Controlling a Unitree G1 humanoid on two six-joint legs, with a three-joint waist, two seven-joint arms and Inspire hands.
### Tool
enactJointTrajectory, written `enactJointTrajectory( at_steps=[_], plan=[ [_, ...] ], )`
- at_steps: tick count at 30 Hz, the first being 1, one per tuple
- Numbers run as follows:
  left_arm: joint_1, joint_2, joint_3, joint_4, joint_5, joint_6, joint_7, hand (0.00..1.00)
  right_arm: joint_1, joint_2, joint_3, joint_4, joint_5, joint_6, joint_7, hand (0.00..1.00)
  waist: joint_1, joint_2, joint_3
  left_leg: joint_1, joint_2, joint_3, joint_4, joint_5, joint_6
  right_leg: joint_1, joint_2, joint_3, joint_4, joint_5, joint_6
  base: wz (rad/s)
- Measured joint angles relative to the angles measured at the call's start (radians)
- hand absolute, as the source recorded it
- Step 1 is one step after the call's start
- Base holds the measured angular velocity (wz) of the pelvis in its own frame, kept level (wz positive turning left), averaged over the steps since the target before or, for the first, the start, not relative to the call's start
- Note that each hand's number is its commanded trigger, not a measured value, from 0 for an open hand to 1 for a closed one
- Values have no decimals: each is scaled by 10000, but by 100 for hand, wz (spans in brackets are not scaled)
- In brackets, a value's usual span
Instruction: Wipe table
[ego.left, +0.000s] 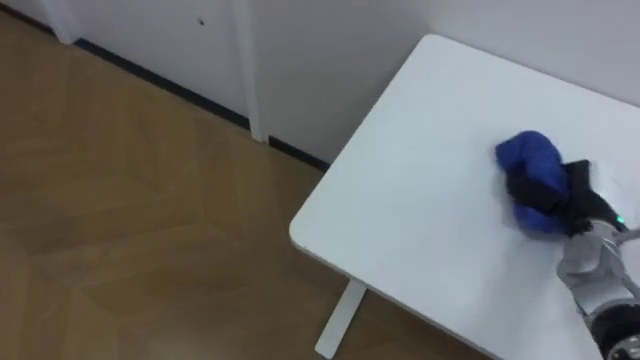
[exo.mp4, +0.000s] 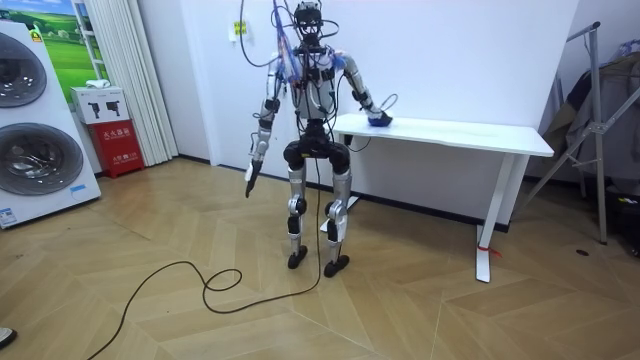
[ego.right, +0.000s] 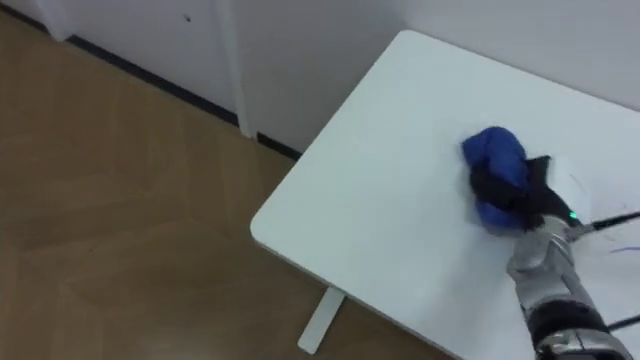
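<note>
Blue cloth (ego.left: 530, 155) lies bunched into a lump on the white table (ego.left: 420, 210), toward the end of the top where the robot stands and apart from both corners of that end. The right hand (ego.left: 572, 192) comes in from the lower right. Its dark fingers are curled over the near side of the cloth and grasp it, and the cloth touches the table top. The rest of the top around the cloth is white, with purple pen marks to the right of the hand. Under the near corner, one white table leg (ego.left: 340, 320) goes down to the wooden floor (ego.left: 130, 200), and behind the table there is a pale wall (ego.left: 330, 60) with a dark strip along its foot. In the room view the robot stands upright on both legs at the table's end on the room view's left, with its right arm stretched sideways to the cloth. The left hand (exo.mp4: 250, 183) hangs low beside the body, well apart from the table; whether it is released or clenched cannot be told. Two washing machines (exo.mp4: 30, 130) and a red box (exo.mp4: 122, 145) stand at the room view's left.
</note>
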Motion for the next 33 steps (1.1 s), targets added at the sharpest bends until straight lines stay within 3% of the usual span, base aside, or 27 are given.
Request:
enactJointTrajectory(
  at_steps=[3,7,9,10,12,13,15,16,18,20,24,25,26,27,30,31,33],
  plan=[
    [3,21,285,-41,78,-222,9,0,526,-378,-496,92,173,54,13,100,-253,106,-68,68,8,123,-5,-43,43,36,-3,9,12,-1,2,-18],
    [-338,17,77,-168,69,-230,56,0,389,-347,-418,-37,212,325,-102,100,-302,222,-86,70,96,429,-5,-45,27,-101,44,232,62,9,-15,-35],
    [-569,-134,-240,-89,91,-193,54,0,-480,-195,372,-234,189,1090,-38,100,-32,341,-85,154,214,868,-15,-49,-8,-281,102,583,153,78,-126,-59],
    [-593,-192,-266,-88,90,-215,53,0,-680,-104,618,-424,149,1288,25,100,14,380,-62,151,239,960,-16,-47,-14,-347,106,638,202,87,-142,-50],
    [-730,-264,-306,-6,93,-185,24,0,-1454,597,1917,-1603,-178,1834,243,100,375,413,-75,-48,355,1213,1,17,-116,-702,224,892,226,183,-297,-38],
    [-788,-255,-303,68,94,-180,21,0,-1719,806,2312,-1852,-235,1865,322,100,484,444,-95,-103,390,1264,-12,41,-149,-793,257,934,236,202,-332,-31],
    [-972,-235,-349,293,77,-121,-193,0,-3159,1284,3816,-1933,-612,1641,841,100,1098,408,-13,-172,516,1351,29,109,-249,-1003,409,1092,195,258,-447,-11],
    [-969,-235,-379,288,79,-125,-275,0,-3382,1299,3895,-1917,-674,1482,953,100,1261,398,21,-196,518,1312,35,115,-259,-1018,422,1050,169,248,-458,34],
    [-778,-214,-526,295,86,19,-384,0,-3900,1301,3925,-1868,-862,1296,1143,100,1759,353,11,-302,456,877,33,127,-270,-871,388,662,30,181,-404,62],
    [-479,-204,-496,400,28,128,-383,0,-3956,1249,3854,-1777,-874,1145,1180,100,1893,322,14,-313,438,663,17,127,-267,-752,354,367,25,163,-377,53],
    [-20,-122,-356,427,22,222,-389,0,-3000,646,3158,-384,-750,884,1220,100,1628,152,14,-306,253,120,13,141,-243,-429,185,-5,19,41,-184,54],
    [-18,-122,-248,427,48,220,-389,0,-2667,579,2889,-213,-746,851,1221,100,1555,115,17,-306,235,121,13,142,-241,-398,167,-18,12,38,-178,28],
    [99,-110,-31,444,48,216,-386,0,-1972,553,2097,-167,-567,349,877,100,1244,68,15,-269,172,129,20,143,-238,-288,114,-40,-12,16,-142,21],
    [136,-56,10,450,47,201,-372,0,-1508,432,1725,-77,-492,184,702,100,885,23,2,-170,104,171,34,143,-233,-189,48,-11,6,-19,-85,12],
    [-1,71,291,366,61,-67,-296,0,-425,91,653,-9,-154,13,472,100,276,-1,17,44,80,300,1,89,-147,21,25,14,-15,-28,-66,-9],
    [-34,94,289,349,68,-175,-295,0,-292,33,495,-3,-94,14,418,100,227,-20,-11,57,90,361,-2,58,-103,20,29,45,-3,-44,-40,-27],
    [-204,79,286,222,79,-451,-296,0,150,-133,-147,101,0,19,274,100,-68,-7,-17,115,105,618,-29,-28,-27,16,46,319,3,-66,-5,-43]
  ],
)
